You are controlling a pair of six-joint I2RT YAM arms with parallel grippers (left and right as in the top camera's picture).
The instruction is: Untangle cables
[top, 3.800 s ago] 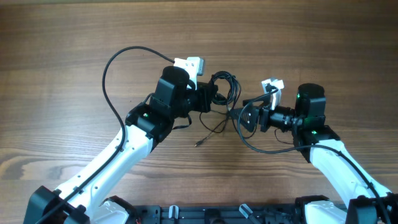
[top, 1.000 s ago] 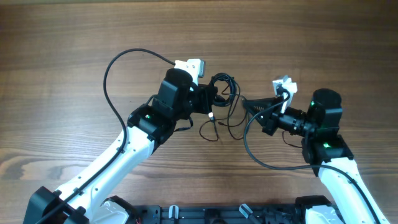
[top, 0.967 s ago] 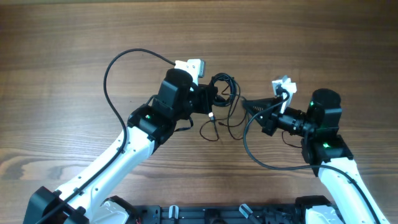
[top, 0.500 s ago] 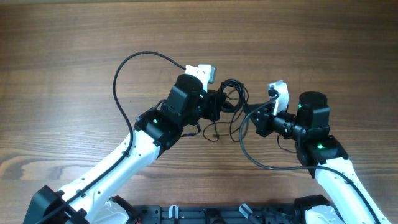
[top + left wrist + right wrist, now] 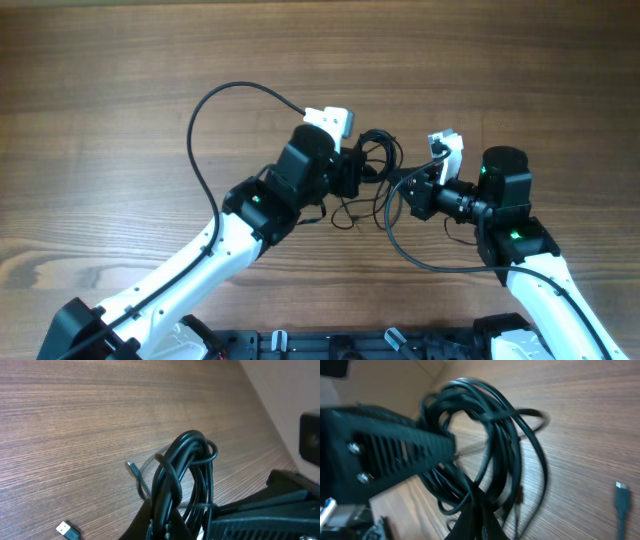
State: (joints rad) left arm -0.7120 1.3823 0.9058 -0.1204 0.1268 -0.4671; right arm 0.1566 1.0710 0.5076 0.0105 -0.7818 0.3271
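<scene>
Compared with a second ago, the cables [image 5: 381, 136] are carried a little to the right, and the left arm [image 5: 300, 172] and right arm [image 5: 500, 185] are brought closer together. The cables are bunched as a tangled coil of thin black cords, held between the two wrists and raised above the counter [image 5: 120, 80]. A few loose ends trail down to the wood beneath. Beyond the coil, a small plug [image 5: 131, 465] and a flat pale plug [image 5: 67, 529] are seen lying on the counter.

The left jaws are closed on one side of the coil and the right jaws are closed on the other.

The cords are judged light, limp and somewhat springy, so loops are likely to slide and spring back when released. A hard pull on the whole bunch would probably tighten the knot. Hold is better taken on a single strand just behind a plug.
</scene>
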